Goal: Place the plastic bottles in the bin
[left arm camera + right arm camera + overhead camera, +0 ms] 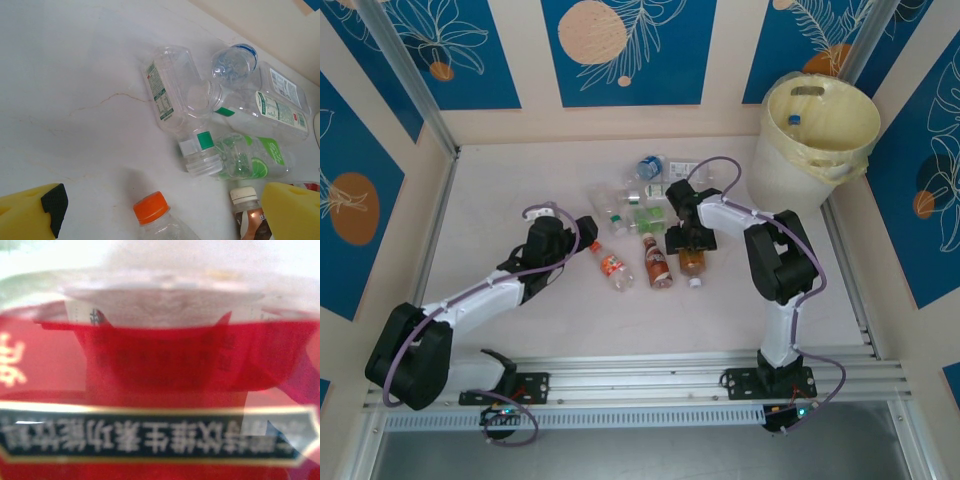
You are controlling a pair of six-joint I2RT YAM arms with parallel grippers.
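Note:
Several plastic bottles lie mid-table. An orange-capped one (611,266) lies by my left gripper (568,238), which is open; its orange cap (148,206) sits below the yellow fingers (292,210). A brown-labelled bottle with a white cap (658,262) lies beside it. My right gripper (692,240) is down over a red-labelled bottle (694,264). That bottle's red label with a black band (160,390) is very close in the right wrist view and hides the fingers. The cream bin (817,130) stands at the far right with a blue-capped bottle (794,120) inside.
A cluster of clear bottles (630,205) lies beyond the grippers, including a green-labelled one (245,157), a blue-capped one (234,62) and a white-labelled one (167,92). Walls enclose the table on three sides. A metal rail (640,375) runs along the near edge.

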